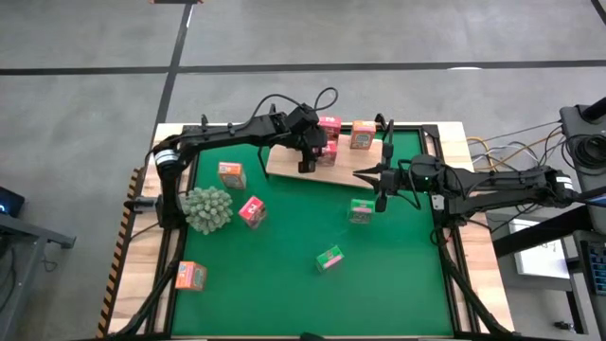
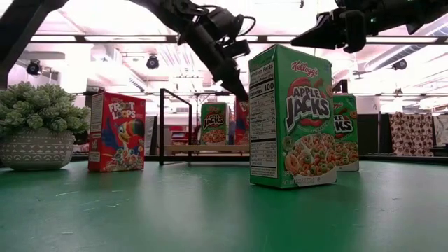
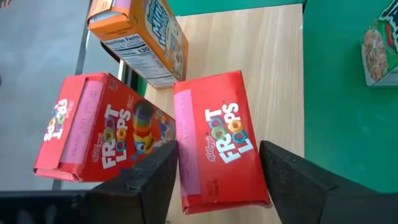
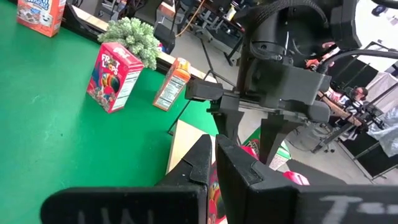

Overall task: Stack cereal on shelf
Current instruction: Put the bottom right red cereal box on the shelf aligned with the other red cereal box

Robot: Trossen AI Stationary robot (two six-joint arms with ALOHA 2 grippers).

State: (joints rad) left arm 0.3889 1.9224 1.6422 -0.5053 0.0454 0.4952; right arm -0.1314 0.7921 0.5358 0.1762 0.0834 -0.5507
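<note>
Left pincer hangs half open around a red cereal box on the shelf; a skewed drop could knock the neighbouring red box off the edge. Right pincer pinched shut, waiting nearby.

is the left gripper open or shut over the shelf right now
Open. In the left wrist view the left gripper has its fingers spread to either side of a red Froot Loops box on the wooden shelf, not touching it.
</note>
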